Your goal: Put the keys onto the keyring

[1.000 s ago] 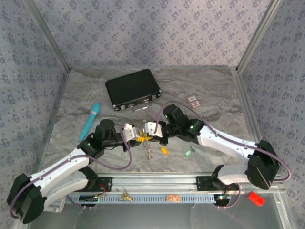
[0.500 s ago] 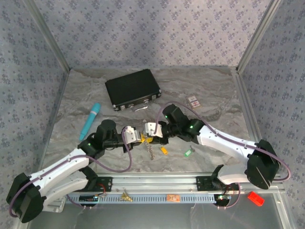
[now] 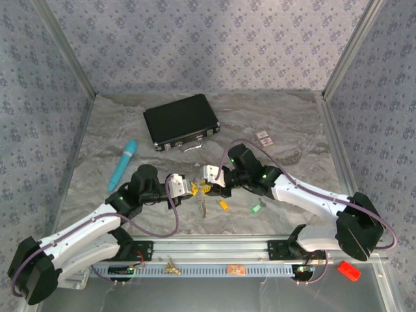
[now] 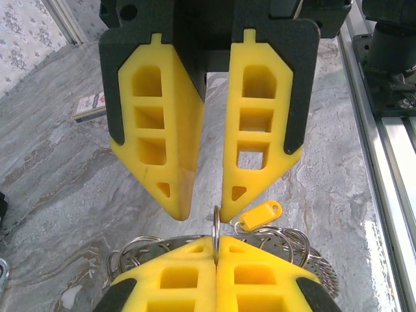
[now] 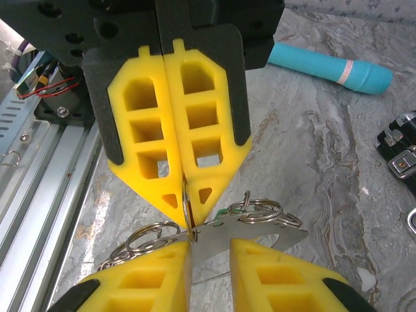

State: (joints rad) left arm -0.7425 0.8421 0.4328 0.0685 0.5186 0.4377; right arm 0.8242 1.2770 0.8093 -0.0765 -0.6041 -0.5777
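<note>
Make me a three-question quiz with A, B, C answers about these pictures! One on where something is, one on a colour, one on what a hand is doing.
1. Where is the teal stick?
A) left of the case
B) on the case
C) in a hand

2. What colour is the case?
A) red
B) black
C) white

3. What is the left hand doing?
A) wide open
B) holding the stick
C) shut on a ring

Answers:
1 A, it lies off the case's left end.
2 B, its lid is black all over.
3 C, it pinches a thin metal ring.
</note>
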